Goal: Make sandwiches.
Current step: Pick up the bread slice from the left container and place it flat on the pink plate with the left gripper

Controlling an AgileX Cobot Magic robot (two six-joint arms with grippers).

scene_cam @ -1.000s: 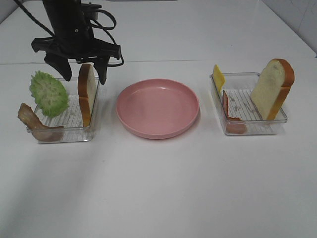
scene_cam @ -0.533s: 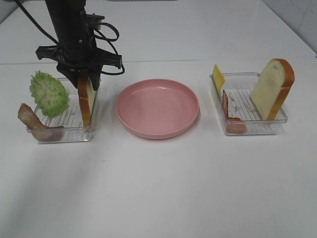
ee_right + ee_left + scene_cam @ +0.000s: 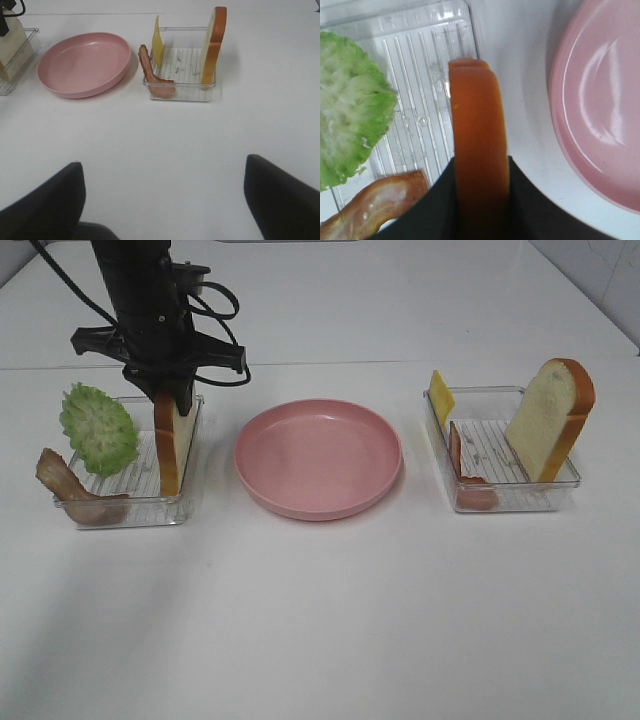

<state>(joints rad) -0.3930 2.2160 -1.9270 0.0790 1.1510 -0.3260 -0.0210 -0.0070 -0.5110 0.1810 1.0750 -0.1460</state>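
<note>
My left gripper (image 3: pixel 170 400) is down in the left clear tray (image 3: pixel 130 510), shut on the top of an upright bread slice (image 3: pixel 170 450). In the left wrist view the dark fingers (image 3: pixel 435 200) press both sides of its orange crust (image 3: pixel 479 130). Green lettuce (image 3: pixel 97 430) and a bacon strip (image 3: pixel 65 485) lean in the same tray. The right tray (image 3: pixel 520 502) holds a second bread slice (image 3: pixel 550 420), a yellow cheese slice (image 3: pixel 440 397) and bacon (image 3: pixel 465 475). My right gripper (image 3: pixel 165 200) is open and empty above bare table, out of the exterior view.
A round pink plate (image 3: pixel 318 458) with nothing on it sits between the two trays. The white table (image 3: pixel 320 620) stretches in front of them. Cables hang from the left arm (image 3: pixel 140 290) behind the left tray.
My left gripper has come down over the bread slice in the left tray and closed on its top. The slice now stands a little straighter. Nothing else moved.
</note>
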